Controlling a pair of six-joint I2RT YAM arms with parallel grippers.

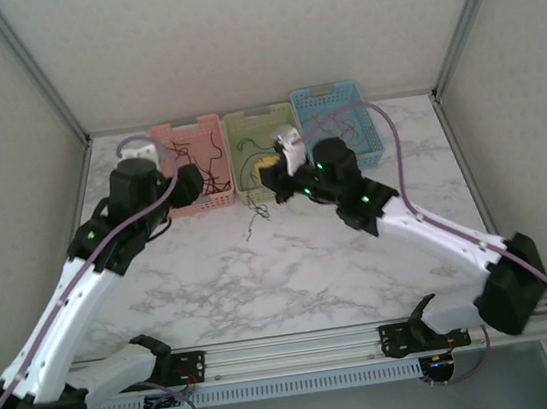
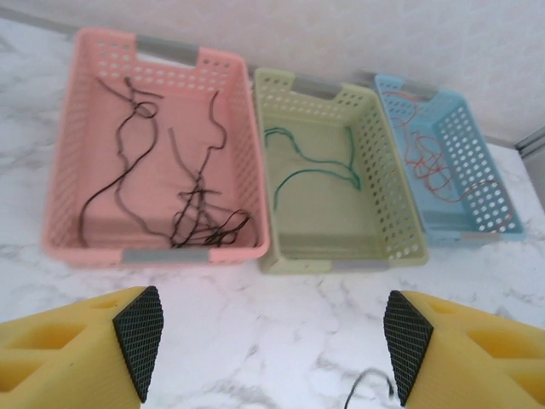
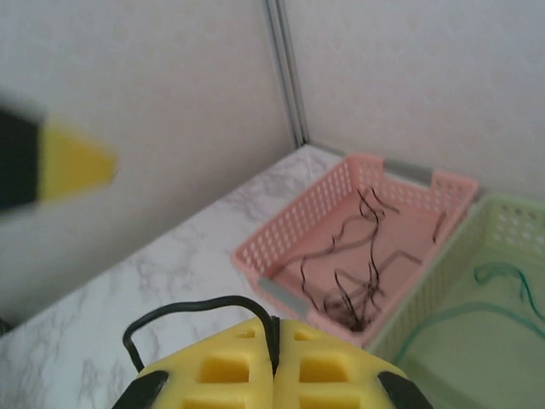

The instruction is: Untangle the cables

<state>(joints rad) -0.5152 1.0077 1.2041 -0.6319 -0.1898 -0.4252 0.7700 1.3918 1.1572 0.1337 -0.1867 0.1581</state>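
Observation:
Thin black cables lie in the pink basket. A dark green cable lies in the green basket, and orange-red cables in the blue basket. My left gripper stands open above bare table in front of the baskets, and a dark strand shows by its right finger in the left wrist view. My right gripper is shut on a black cable that loops out to the left of its fingertips. In the top view a thin dark strand trails onto the table below the right gripper.
The three baskets stand side by side against the back wall: pink, green, blue. Metal frame posts rise at the table's corners. A blurred yellow finger of the left gripper shows at the left of the right wrist view.

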